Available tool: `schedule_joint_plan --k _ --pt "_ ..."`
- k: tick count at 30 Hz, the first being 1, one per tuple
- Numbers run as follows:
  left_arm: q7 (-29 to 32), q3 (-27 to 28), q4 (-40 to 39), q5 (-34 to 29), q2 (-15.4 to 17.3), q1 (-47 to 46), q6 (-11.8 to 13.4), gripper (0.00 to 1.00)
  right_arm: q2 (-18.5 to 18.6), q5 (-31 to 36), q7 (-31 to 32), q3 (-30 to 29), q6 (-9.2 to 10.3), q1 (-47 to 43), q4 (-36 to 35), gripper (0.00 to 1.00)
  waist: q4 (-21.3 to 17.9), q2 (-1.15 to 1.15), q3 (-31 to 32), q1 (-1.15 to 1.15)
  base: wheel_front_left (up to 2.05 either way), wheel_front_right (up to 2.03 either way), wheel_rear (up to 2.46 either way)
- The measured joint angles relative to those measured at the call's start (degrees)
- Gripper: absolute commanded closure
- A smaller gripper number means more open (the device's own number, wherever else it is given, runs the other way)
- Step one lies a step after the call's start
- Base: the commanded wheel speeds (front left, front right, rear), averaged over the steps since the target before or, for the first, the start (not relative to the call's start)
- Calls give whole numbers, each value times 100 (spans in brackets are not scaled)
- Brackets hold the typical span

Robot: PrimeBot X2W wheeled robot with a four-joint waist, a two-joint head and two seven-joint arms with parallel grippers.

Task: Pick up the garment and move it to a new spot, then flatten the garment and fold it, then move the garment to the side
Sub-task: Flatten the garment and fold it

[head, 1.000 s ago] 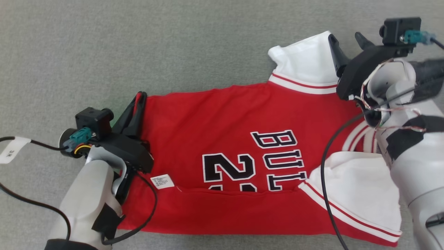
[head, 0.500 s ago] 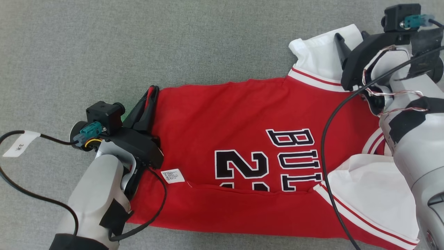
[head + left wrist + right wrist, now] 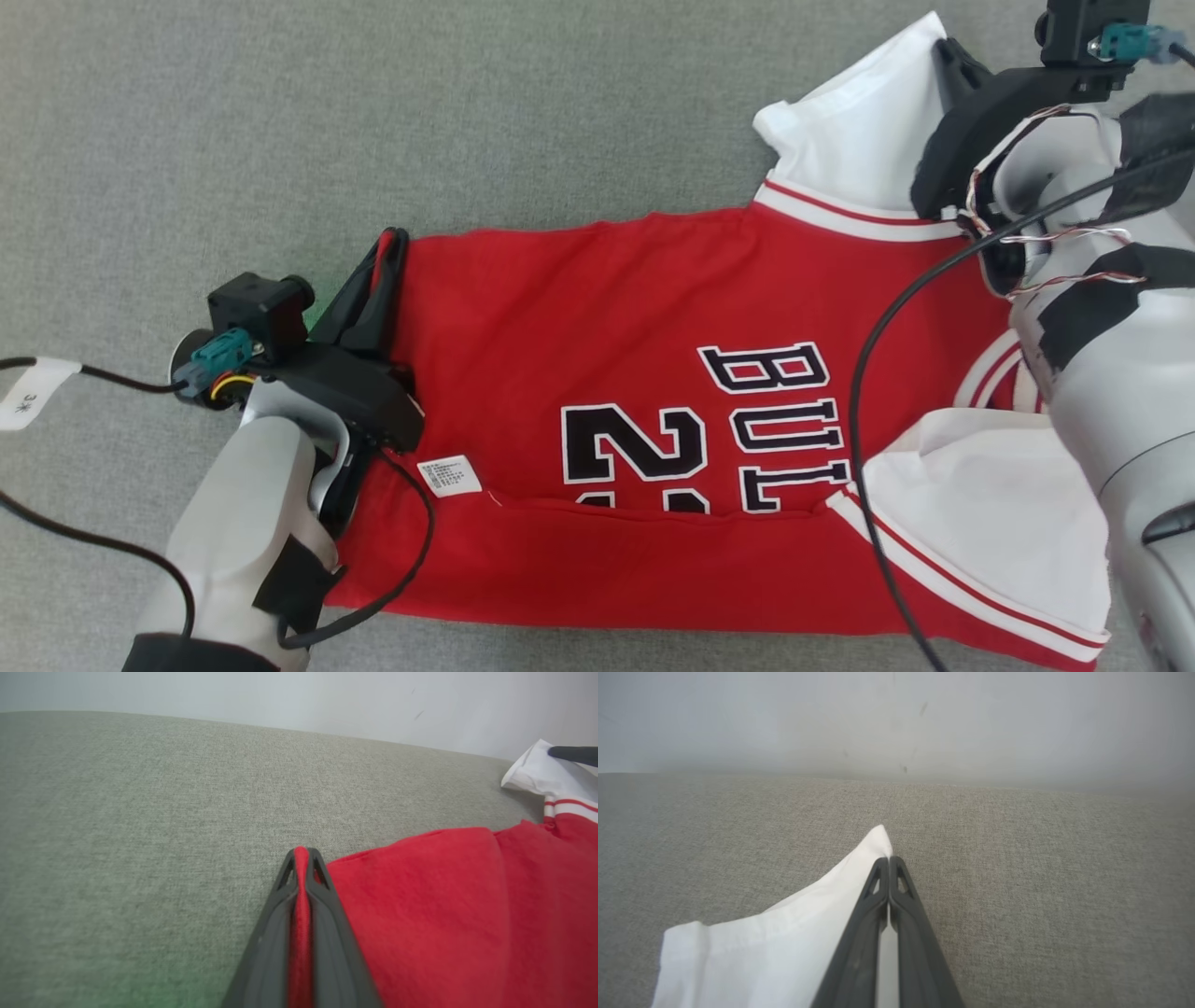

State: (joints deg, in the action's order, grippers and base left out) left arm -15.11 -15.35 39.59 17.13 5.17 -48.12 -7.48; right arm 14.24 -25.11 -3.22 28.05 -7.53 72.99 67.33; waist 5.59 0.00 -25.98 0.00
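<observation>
Hidden or unclear: a fold of red cloth lies across the lower chest of the red sports jersey (image 3: pixel 597 327) and cuts off the bottoms of the black, white-edged characters. The pale right forearm (image 3: pixel 1111 373) and its black cable (image 3: pixel 868 439) cover the jersey's shoulder area. The print on the small white fabric label (image 3: pixel 450 476) near the left hem is too fine to read.

Surface and room: the jersey lies spread sideways on a counter (image 3: pixel 280 121) covered in grey woven cloth. In both wrist views a plain pale wall (image 3: pixel 896 718) with a few faint dark marks rises behind the counter's far edge.

Writing: the letters "BUL" (image 3: pixel 775 411) are legible before the right forearm's cable crosses them. Beside them stands a numeral "2" (image 3: pixel 625 448), followed by a second figure that is only partly exposed. A white tag (image 3: pixel 23 406) on the left arm's cable bears a "3" and another small mark.

Hands: the left hand (image 3: pixel 390 238) is closed, with the jersey's red hem edge pinched between its fingers; the left wrist view shows the red cloth running up between them (image 3: pixel 302 851). The right hand (image 3: pixel 889 859) is closed on the tip of the white upper sleeve (image 3: pixel 868 121), with white cloth visible between its fingers. A second white sleeve (image 3: pixel 980 504) with red-striped trim lies folded over the jersey's lower right part
</observation>
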Motion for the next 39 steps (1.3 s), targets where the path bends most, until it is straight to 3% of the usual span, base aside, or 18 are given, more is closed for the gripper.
schedule_joint_plan --k 8,22,39 --pt "0 319 -108 -96 78 332 0 100 55 -713 -349 348 1 -569 -677 100 -142 0 296 0 0 0 0" --pt "0 608 -437 -214 225 943 0 100 812 -1991 -688 955 0 -2162 -2327 100 -438 0 958 -1 0 0 0" --pt "0 555 -1456 -181 352 2062 0 100 1265 -2540 -777 878 1 -4151 -3833 100 -564 0 1511 -2 0 0 0"
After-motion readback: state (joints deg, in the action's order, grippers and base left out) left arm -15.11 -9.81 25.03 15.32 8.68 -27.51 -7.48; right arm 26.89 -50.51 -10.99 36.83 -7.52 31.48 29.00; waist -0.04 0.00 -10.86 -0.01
